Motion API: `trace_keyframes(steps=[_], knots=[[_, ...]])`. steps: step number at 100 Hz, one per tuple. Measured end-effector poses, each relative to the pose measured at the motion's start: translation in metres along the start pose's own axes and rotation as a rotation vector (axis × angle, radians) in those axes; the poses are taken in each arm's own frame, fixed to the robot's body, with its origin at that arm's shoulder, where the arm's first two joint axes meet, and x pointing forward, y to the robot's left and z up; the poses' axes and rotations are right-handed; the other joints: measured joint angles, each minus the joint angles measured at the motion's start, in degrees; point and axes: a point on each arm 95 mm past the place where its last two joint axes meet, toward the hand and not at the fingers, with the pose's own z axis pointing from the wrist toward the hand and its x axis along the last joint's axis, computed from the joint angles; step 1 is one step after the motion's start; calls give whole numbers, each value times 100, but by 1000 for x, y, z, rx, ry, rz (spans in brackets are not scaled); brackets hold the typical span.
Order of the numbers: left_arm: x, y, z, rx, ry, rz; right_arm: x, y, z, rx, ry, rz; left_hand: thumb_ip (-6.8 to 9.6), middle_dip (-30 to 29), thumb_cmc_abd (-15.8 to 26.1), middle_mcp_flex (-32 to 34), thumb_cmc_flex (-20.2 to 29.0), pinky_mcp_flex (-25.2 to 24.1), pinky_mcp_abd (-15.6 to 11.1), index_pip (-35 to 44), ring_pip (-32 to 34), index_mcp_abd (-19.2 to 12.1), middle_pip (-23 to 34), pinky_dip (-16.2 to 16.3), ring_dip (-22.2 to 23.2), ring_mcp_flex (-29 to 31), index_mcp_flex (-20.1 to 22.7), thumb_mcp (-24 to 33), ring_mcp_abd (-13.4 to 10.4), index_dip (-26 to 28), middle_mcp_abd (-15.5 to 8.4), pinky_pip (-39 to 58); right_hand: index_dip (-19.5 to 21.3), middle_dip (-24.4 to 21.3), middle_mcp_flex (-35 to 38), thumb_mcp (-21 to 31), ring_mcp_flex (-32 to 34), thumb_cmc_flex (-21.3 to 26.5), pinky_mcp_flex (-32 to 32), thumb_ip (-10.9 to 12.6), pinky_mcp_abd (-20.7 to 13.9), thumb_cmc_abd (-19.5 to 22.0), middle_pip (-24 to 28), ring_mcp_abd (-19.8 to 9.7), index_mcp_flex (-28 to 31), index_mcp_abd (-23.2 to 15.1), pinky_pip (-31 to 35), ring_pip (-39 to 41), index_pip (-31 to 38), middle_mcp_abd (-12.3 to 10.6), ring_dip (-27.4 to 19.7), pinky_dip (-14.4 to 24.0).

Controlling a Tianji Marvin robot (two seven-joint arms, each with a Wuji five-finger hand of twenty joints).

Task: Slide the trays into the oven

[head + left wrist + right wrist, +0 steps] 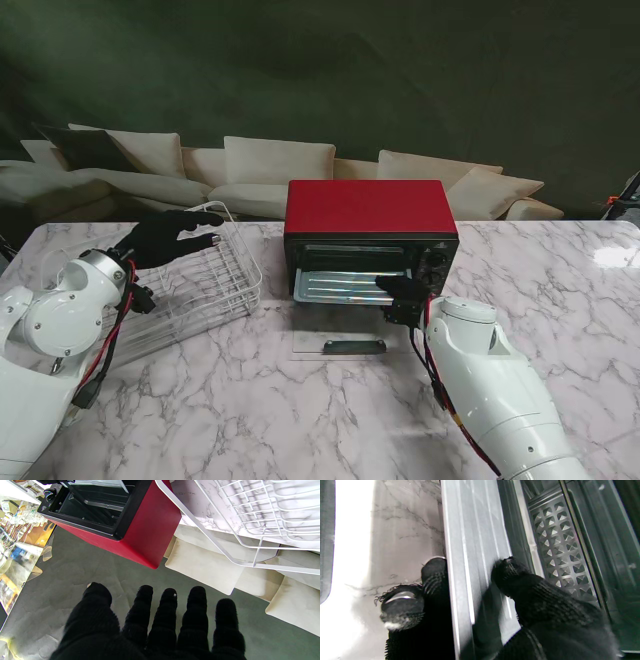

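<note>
**Right hand grips the tray at the oven mouth**

A red toaster oven (370, 235) stands near the middle of the marble worktop (300, 410), its glass door (345, 345) folded down flat toward me. A silver metal tray (340, 287) sits partly inside the oven cavity, its front edge sticking out over the opening.

The right hand (402, 296), in a black glove, is at the tray's right front corner. In the right wrist view the right hand (495, 620) is closed on the tray's (475, 555) edge, with the thumb (517, 577) pressed on one face and another finger (435, 575) on the opposite face. The oven's perforated inner wall (560, 545) shows just beyond.

The left hand (165, 238), also gloved in black, hovers over the far edge of a white wire dish rack (205, 285) that rests on the worktop to the left of the oven. In the left wrist view its fingers (167, 615) are spread and straight, holding nothing; whether the palm touches the rack cannot be told.

Behind the worktop runs a cream sofa (270, 170).
</note>
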Motion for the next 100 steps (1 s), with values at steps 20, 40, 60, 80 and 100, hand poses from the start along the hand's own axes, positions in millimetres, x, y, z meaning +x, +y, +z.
trace_keyframes(steps=[20,40,60,80,100], knots=[[0,0,0,1,-1,-1,2,-1,0,4,-3,4,0,0,0,0,0,0,1,0,0,0,0,0,1,0,0,0,0,0,0,0,-1059,-472,-558,-1164,-323,75,-311,285,-19,562,-301,92,-684,-149,-262,-388,238,0,62,41],[-1,1,0,2,-2,-2,3,0,-1,12,-12,8,0,0,0,0,0,0,2,0,0,-1,0,0,1,1,0,0,0,0,0,0,-1185,-494,-622,-1235,-417,157,-464,385,-46,646,-188,95,-841,-180,-182,-325,272,0,115,118],[-1,1,0,0,-2,-2,3,-2,2,-8,-22,20,0,0,0,0,0,0,3,0,0,-1,0,0,1,1,0,0,0,0,0,0,-965,-419,-356,-932,-175,153,-99,270,-24,592,53,95,-621,-238,-17,-124,459,0,106,119],[-1,0,0,2,-4,-2,4,-3,5,-21,-17,39,0,0,0,0,0,0,3,0,0,-1,0,0,0,1,0,0,0,0,0,0,-888,-415,-356,-931,-103,149,12,258,-3,577,95,145,-568,-208,-8,-83,597,0,101,119],[-3,0,-2,3,-8,-2,3,-5,6,-34,1,56,0,0,0,0,0,0,3,0,0,-1,0,0,1,1,0,0,0,0,0,0,-820,-413,-356,-890,-77,149,48,258,19,574,101,176,-572,-123,3,-38,597,-4,100,119]])
